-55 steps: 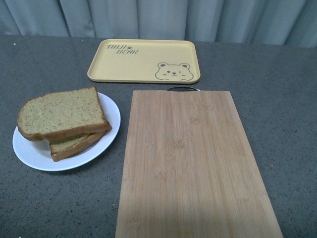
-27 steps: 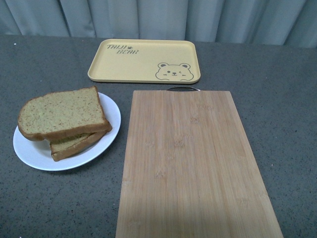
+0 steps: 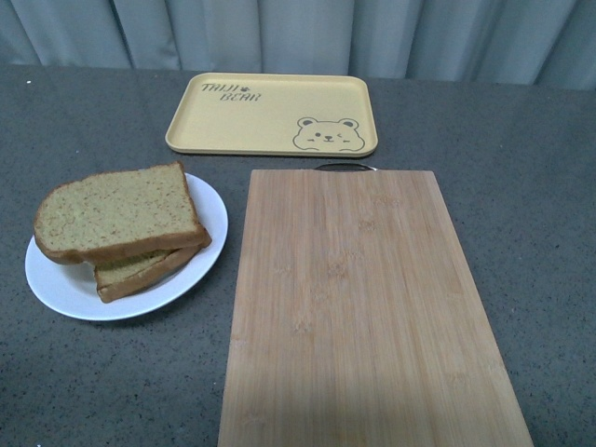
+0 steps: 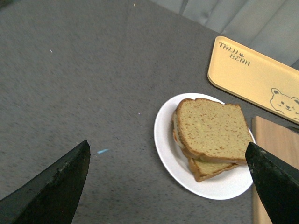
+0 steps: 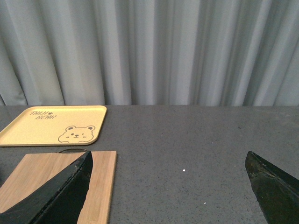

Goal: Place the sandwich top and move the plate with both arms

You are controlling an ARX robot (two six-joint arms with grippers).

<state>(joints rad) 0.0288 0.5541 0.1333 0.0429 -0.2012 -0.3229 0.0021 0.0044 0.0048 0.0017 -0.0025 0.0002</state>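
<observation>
On the grey surface (image 3: 112, 372), front view, biggest item is a bamboo board (image 3: 363, 307). It lies flat at centre-right, long side running away from the robot, with a small metal handle (image 3: 345, 168) at its far end. Behind it, just apart, is a yellow tray (image 3: 270, 116) with a bear drawing and nothing on it. Grey curtain (image 3: 298, 33) along the back.

Plate (image 3: 65, 289) sits left of the board, near it but not touching, and nearer the robot than the tray. Sandwich top (image 3: 116, 212) lies flat on a second slice (image 3: 140, 273) on the plate. The stack is skewed, with the lower slice poking out on the robot's side. Top slice's rounded end points left and stays inside the plate rim. Left wrist view shows a pale bit between the slices; cannot tell what it is.

Neither arm shows in the front view.

Left pincer (image 4: 167, 143) is spread wide with nothing held. Its black fingers (image 4: 51, 191) are up off the surface, and plate and bread show between them, well apart from the left tip but overlapped by the right one in view.

Right pincer (image 5: 168, 153) is likewise spread wide and holds nothing. Its fingers (image 5: 56, 196) are aimed at the curtain, with bare surface between them and the board's corner and tray off to one side.

Tiny blue speck (image 4: 103, 151) on the surface near the left pincer.
</observation>
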